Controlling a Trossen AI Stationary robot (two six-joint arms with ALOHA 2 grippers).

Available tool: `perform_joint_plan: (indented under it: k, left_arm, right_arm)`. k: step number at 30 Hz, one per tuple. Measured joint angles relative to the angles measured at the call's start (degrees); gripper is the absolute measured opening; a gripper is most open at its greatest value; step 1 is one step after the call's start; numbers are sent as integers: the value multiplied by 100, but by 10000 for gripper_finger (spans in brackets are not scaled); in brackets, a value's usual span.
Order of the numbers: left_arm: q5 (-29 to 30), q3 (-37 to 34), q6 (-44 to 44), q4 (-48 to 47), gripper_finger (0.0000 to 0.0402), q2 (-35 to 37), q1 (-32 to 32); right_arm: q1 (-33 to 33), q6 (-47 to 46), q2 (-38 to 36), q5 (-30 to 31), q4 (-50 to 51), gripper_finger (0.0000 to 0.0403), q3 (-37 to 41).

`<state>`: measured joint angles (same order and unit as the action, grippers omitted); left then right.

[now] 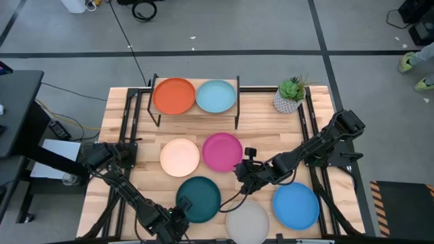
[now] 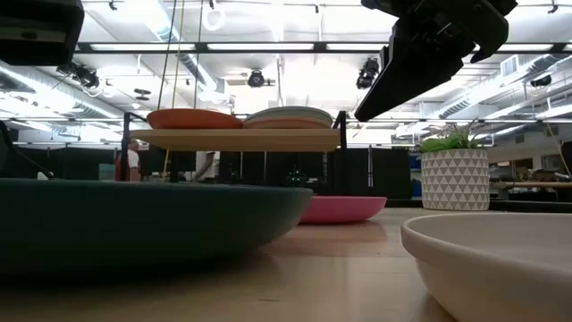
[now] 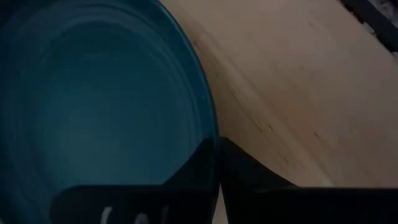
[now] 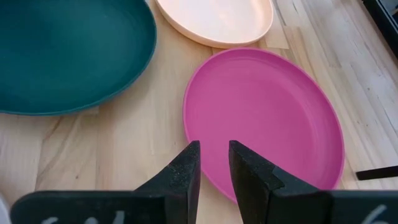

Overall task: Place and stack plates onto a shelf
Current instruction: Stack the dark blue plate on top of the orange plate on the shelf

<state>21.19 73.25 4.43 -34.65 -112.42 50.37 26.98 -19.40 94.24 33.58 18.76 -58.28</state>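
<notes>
On the slatted wooden table (image 1: 135, 108), the left gripper (image 3: 217, 171) pinches the round matte dark teal plate's (image 1: 201, 198) rim to lift it toward the small plank-topped shelf (image 1: 196, 116), while the right gripper (image 4: 214, 171), fingers slightly parted, hovers above the magenta plate (image 4: 267, 115).

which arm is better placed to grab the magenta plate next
Right. The right gripper hangs at the near rim of the magenta plate, fingers narrowly parted. The left gripper is down at the dark teal plate, farther away.
</notes>
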Motion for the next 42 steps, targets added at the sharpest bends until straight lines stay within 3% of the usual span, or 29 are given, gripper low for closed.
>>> perform_joint_plan:
  k: [5, 8, 13, 22, 32, 37, 42]
  left_arm:
    - [-40, 66, 26, 11, 15, 36, 0]
    - [-119, 456, 136, -271, 15, 89, -7]
    - [-13, 1560, 1012, -2059, 15, 156, -180]
    - [991, 2929, 1673, -5496, 15, 287, -636]
    - [1661, 2229, 1440, -5528, 15, 1998, -1859]
    - [1774, 1720, 1373, -5510, 15, 2908, -2885]
    - [1779, 1334, 686, -5070, 14, 3285, -4027]
  right_arm:
    - [0, 0, 0, -1, -1, 91, 0]
    - [0, 0, 0, 0, -4, 91, 0]
    - [0, 2, 0, -15, -11, 91, 0]
    - [0, 3, 0, -19, -26, 91, 0]
    - [0, 155, 0, 75, -72, 91, 0]
    - [0, 249, 0, 121, -156, 91, 0]
    - [-7, 443, 0, 133, -415, 91, 0]
